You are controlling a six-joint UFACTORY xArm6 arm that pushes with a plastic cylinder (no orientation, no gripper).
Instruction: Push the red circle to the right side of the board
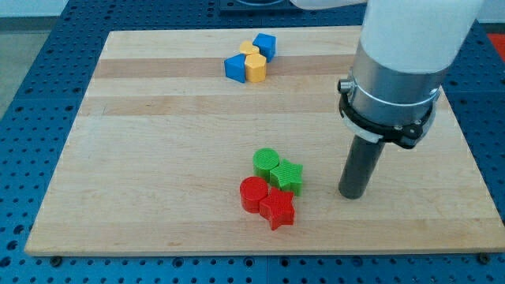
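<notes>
Red circle [254,194] low on board [158,158], touching red star [278,209], green circle [266,162], green star [287,175]. My tip [352,194] right of it, apart, touching nothing, holding nothing. Bare wood beyond to right edge.

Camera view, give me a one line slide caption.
My tip rests right of the red circle and its red and green neighbours.

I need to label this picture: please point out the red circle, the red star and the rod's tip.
red circle [254,193]: camera view, middle of its top face.
red star [278,208]: camera view, centre of its top.
my tip [352,195]: camera view, rod's very end, right of the blocks.
</notes>
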